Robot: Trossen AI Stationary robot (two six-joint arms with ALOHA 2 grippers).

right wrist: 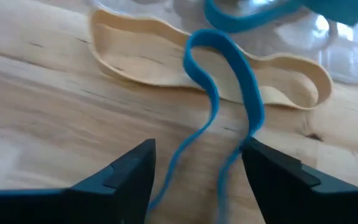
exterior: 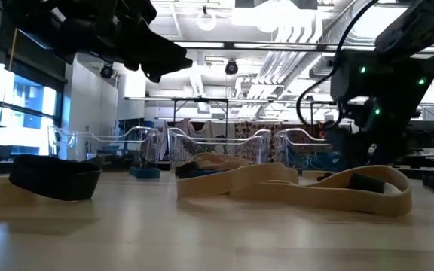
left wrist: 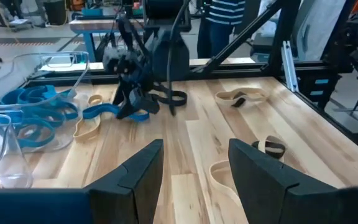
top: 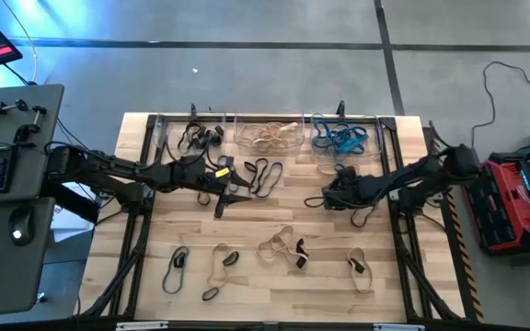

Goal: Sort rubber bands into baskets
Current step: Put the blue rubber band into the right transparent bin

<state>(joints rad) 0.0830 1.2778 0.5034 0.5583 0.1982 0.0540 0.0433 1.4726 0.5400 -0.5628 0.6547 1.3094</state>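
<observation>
Right gripper (right wrist: 194, 171) low over the wooden table (top: 274, 285), just in front of the right-hand basket (top: 342, 138); jaws spread wide, gripping nothing. Between the two dark fingers, a thin blue rubber band (right wrist: 229, 93), bent into a narrow upright loop and lying loose on the wood. Just behind it, a flat tan band (right wrist: 142, 56), wide and wavy, resting against the clear basket wall.

Left gripper (left wrist: 194, 168) near the table's middle, in front of the left basket (top: 184, 136); jaws well apart, empty, planks and part of a tan band between the fingers.

Three clear plastic baskets in a row along the far edge: black bands in the left one, tan bands in the middle basket (top: 270, 135), blue bands in the right one. Loose black loops (top: 263, 173) on the table between the arms. More tan and black bands (top: 282, 246) scattered across the near half.

Table of pale wooden strips, smooth, with visible grain.

From table height only: a broad tan band (exterior: 292, 184) standing in soft folds, and a dark band (exterior: 55, 177) curled like a shallow ring. From the left wrist only: the other arm's gripper over the blue band, and a person in a striped top (left wrist: 225, 12) beyond the table.
</observation>
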